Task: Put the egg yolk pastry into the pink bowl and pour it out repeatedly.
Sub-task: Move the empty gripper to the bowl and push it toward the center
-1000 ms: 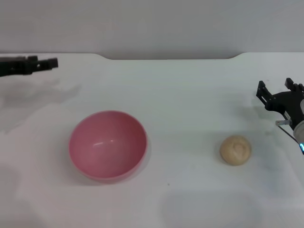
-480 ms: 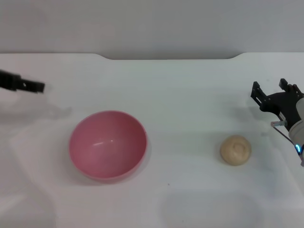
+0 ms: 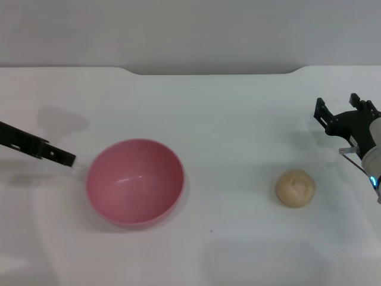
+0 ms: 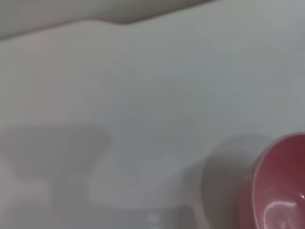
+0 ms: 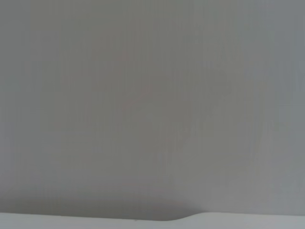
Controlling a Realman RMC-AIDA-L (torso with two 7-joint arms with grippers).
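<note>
Pastry (image 3: 295, 188) sits on the white table (image 3: 226, 113), right side, well apart from the pink bowl (image 3: 135, 182), which is upright and empty. Right gripper (image 3: 340, 113) hangs near the pastry, behind and right of it, fingers spread, empty. Left gripper (image 3: 62, 157) just beside the bowl's left rim; jaw state cannot be told.
</note>
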